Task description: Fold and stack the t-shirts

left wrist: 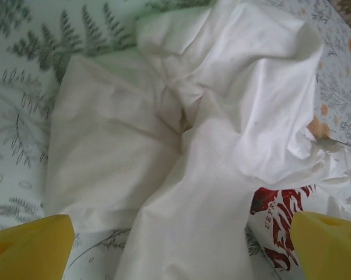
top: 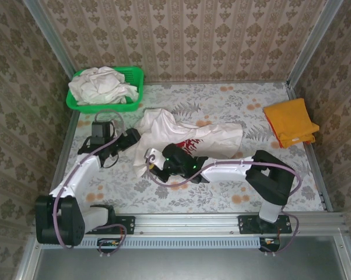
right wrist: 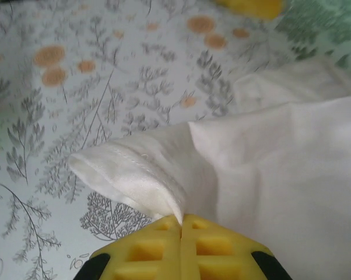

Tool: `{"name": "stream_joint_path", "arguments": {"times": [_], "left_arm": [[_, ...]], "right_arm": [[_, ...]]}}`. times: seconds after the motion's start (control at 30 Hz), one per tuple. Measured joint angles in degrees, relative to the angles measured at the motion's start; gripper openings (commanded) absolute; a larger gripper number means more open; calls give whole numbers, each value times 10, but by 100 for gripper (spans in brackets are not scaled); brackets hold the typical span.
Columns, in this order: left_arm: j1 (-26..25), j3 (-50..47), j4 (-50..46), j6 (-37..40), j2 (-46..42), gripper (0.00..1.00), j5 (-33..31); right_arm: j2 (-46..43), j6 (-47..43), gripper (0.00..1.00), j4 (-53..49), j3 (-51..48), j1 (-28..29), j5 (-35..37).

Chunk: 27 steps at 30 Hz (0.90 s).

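On the fern-patterned table [top: 164, 198] the printed t-shirt [top: 216, 137] lies crumpled — flattening is judged in hand. Its hem is pinched by the right gripper [right wrist: 181, 223]; the left gripper [left wrist: 180, 248], spread wide, needs another edge.

The off-white t-shirt [top: 187, 137], crumpled near the middle of the table [top: 222, 195], bears a red print [left wrist: 278, 224]. In the left wrist view, a short row of small capitals sits at the print's upper left edge, too blurred and creased to read with any certainty. In the top view the same print is a red splash whose letters cannot be made out, and no other word, number, brand or sign can be read.
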Motion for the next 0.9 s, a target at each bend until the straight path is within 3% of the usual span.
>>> {"name": "stream_joint_path", "arguments": {"times": [0.23, 0.5, 0.77, 0.9], "left_arm": [[7, -97, 59, -77, -13, 99, 40], [8, -103, 166, -158, 5, 81, 74], [8, -107, 179, -193, 32, 80, 78], [3, -125, 205, -226, 48, 74, 82]], "right_arm": [[-40, 7, 0, 5, -16, -16, -28], [-62, 11, 0, 7, -20, -16, -49], [-66, 18, 0, 10, -26, -16, -54], [-66, 19, 0, 10, -27, -16, -54]]}}
